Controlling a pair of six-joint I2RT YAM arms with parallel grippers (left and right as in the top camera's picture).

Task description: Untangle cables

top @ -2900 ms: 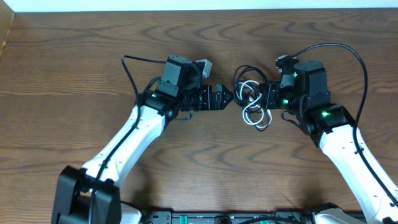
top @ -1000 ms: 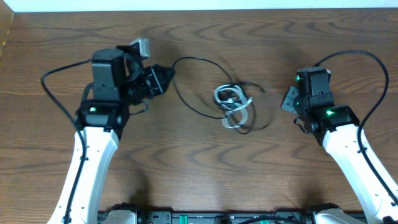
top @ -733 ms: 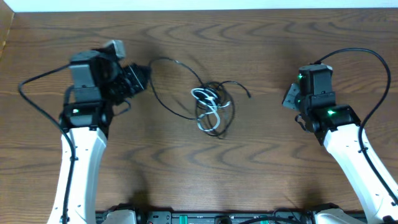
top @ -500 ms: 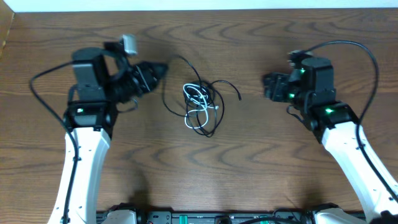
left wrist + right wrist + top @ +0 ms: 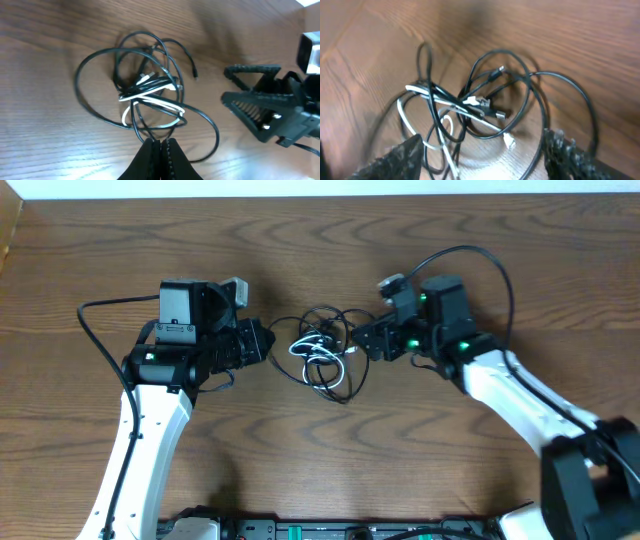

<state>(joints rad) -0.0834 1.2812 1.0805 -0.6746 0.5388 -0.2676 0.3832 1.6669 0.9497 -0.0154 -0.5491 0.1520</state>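
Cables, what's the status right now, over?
Left pincer shut on black cable. Right pincer open beside the tangle. White cable looped through black, not yet apart. Nothing else in the way.

A long black cable [image 5: 78, 80] and a shorter white cable [image 5: 160, 103] lie knotted in one loose heap between the left claw [image 5: 156, 142] and right claw [image 5: 360, 343], a black strand pinched in the left claw's tips

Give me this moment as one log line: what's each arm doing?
left fingers: shut on black cable | right fingers: open, holding nothing | white cable: wound in black loops | state: tangled
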